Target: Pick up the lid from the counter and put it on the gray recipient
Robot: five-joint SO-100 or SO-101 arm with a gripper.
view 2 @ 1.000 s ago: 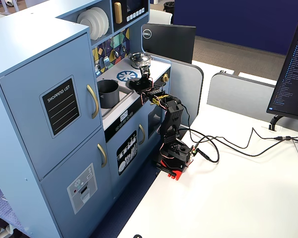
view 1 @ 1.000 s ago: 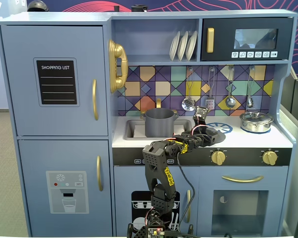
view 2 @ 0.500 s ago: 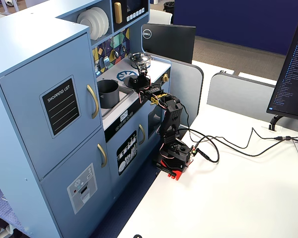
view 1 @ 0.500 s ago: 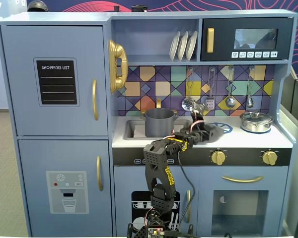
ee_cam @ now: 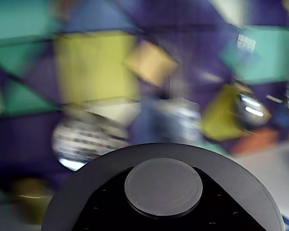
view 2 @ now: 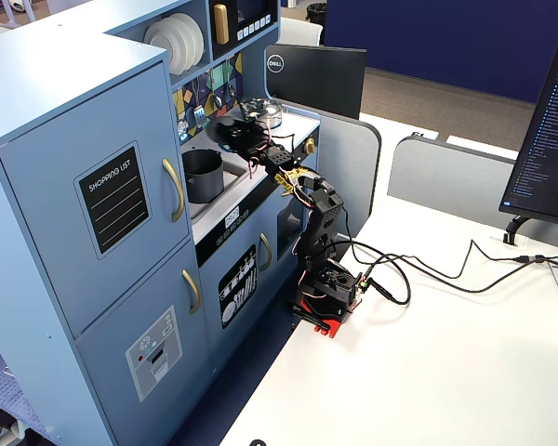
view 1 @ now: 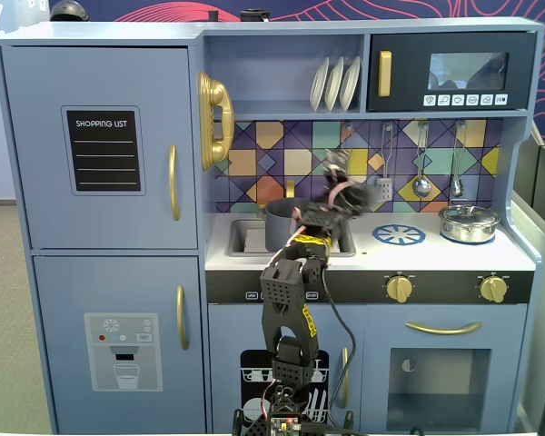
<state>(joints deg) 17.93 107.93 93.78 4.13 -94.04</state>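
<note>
The lid is a dark-gray disc with a flat round knob, and it fills the bottom of the wrist view. My gripper is shut on it at the knob. In both fixed views the gripper holds the lid in the air, tilted and blurred, in front of the tiled wall. It hangs just right of and above the gray recipient, a tall matte pot standing open in the sink.
A shiny silver pot with its own lid sits at the counter's right. The blue burner mark lies bare. Ladles and utensils hang on the wall close behind the gripper. The sink rim surrounds the gray pot.
The gripper rose from the burner area with the lid and swung left and up toward the gray pot. The burner mark, covered before, now shows.
</note>
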